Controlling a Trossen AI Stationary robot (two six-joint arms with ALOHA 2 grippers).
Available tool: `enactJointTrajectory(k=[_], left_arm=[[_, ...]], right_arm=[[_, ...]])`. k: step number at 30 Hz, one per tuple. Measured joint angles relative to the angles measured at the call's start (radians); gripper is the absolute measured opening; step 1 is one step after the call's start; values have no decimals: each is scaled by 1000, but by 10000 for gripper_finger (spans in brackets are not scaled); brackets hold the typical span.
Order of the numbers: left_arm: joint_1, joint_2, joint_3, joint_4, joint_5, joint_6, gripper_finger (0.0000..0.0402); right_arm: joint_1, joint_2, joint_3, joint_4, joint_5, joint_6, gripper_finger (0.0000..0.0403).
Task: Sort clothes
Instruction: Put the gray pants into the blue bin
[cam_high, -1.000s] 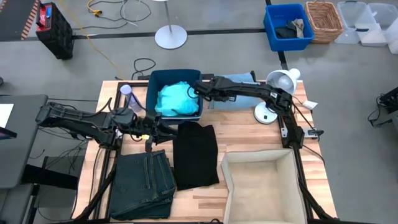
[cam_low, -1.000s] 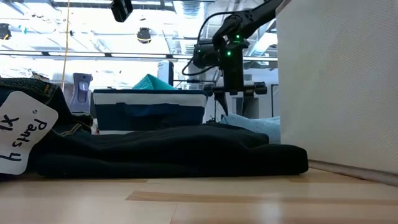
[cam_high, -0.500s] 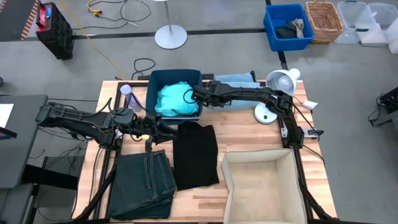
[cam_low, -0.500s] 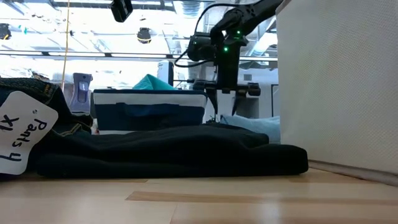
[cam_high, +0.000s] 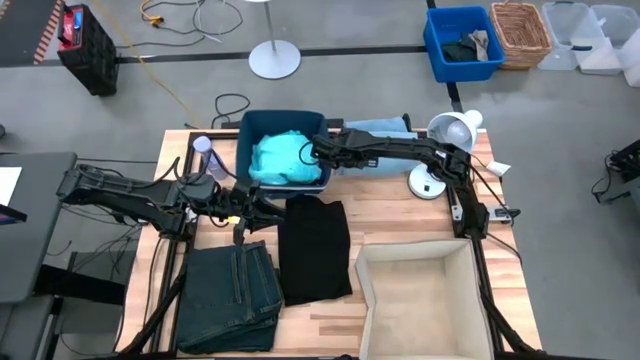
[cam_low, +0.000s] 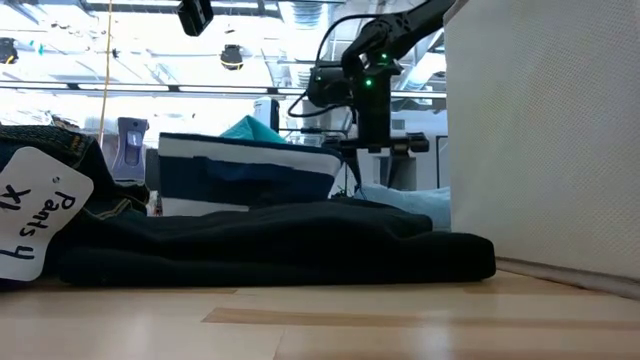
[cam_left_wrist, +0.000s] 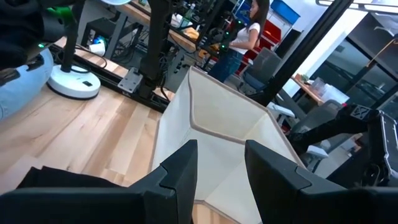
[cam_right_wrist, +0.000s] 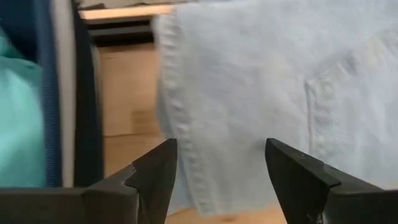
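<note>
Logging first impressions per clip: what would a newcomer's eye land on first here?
The teal-green top heaped in the dark blue bin at the table's far edge, with the open right gripper at the bin's rim. Then the black shirt spread flat mid-table, beside the dark jeans.

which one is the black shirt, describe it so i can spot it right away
Find the open beige fabric box at the table's near right. The black shirt lies flat on the wood just left of it. It is the only black garment, with dark jeans on its other side.
</note>
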Motion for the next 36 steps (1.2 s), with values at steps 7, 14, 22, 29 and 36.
enactJointTrajectory(k=[7, 14, 22, 29, 36], left_arm=[[0, 0, 0, -1, 1, -4, 130], [0, 0, 0, -6, 16, -5, 130], [0, 0, 0, -33, 16, -15, 130], [-2, 0, 0, -36, 16, -17, 130], [-2, 0, 0, -35, 16, 3, 130]], right_arm=[[26, -26, -5, 105, 4, 48, 263], [19, -29, 6, 141, 15, 118, 263], [19, -51, 7, 216, 45, 150, 263], [-16, -91, 9, 99, 84, 223, 263], [-60, -88, -9, 81, 46, 272, 263]])
